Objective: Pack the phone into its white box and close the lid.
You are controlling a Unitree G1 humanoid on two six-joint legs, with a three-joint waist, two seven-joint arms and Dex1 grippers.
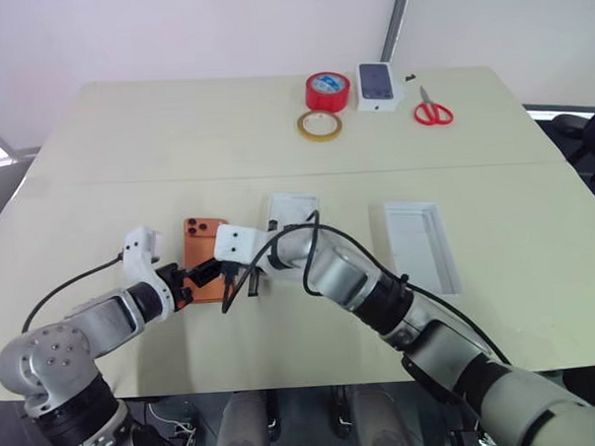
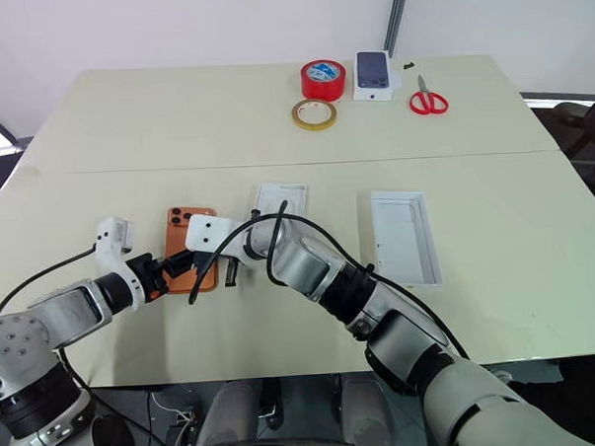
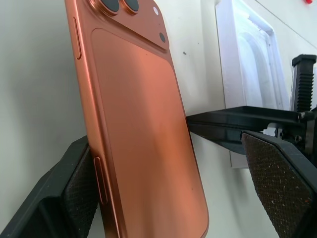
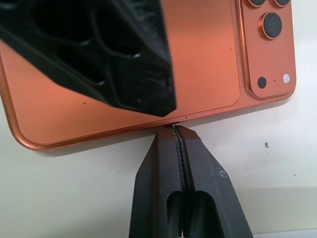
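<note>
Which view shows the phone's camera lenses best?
The right wrist view: the phone shows its lens cluster close and unblocked. The left wrist view crops the lenses at its edge; the eye views show them small.

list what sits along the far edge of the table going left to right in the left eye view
yellow tape ring → red tape roll → small white box with a phone picture → red scissors
</note>
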